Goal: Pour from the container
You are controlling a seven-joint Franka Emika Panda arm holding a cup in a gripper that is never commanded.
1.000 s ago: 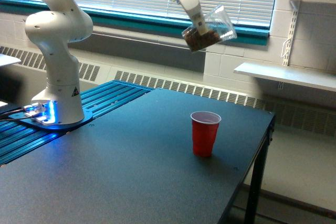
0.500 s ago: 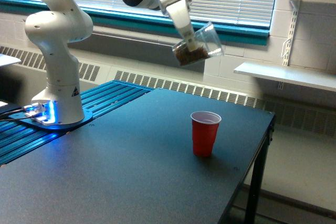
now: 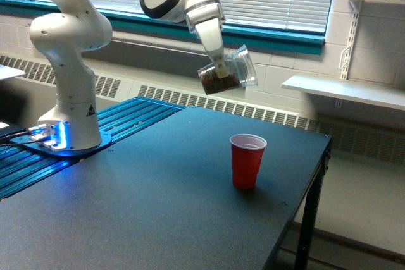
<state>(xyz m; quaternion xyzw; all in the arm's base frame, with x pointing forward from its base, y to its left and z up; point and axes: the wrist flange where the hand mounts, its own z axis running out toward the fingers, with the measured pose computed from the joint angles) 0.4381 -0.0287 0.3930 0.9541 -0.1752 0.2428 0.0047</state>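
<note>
You have the clear plastic cup (image 3: 229,72) up in the air, well above the dark table (image 3: 158,207) and a little toward the exterior view's left of the red cup (image 3: 247,160). The gripper (image 3: 221,66) is clamped on its wall, jaws closed down to about the cup's width. The clear cup lies tipped most of the way onto its side, its mouth facing the exterior view's right and slightly up, and the brown granules (image 3: 217,83) sit heaped in its low end, toward the base. Nothing is falling from it that you can see.

The red cup stands upright on the table, near the far right edge, mouth open and apparently empty, though its inside is hard to read from this angle.

Judged from this, you are in the approach, not yet in the pour. To do the step well:

- Bring the lip of the clear cup over the red cup's mouth before you tip further. At present the mouth looks short of it and high above it.
- Come lower first. From this height, granules will likely scatter and bounce off the rim.
- Then rotate the wrist slowly. Dry granules tend to hold, then let go in a rush, so ease past the horizontal.
- Keep the grip firm but do not squeeze harder: a thin plastic wall can buckle.
- Do not touch the red cup; being light, it would tip easily.
</note>
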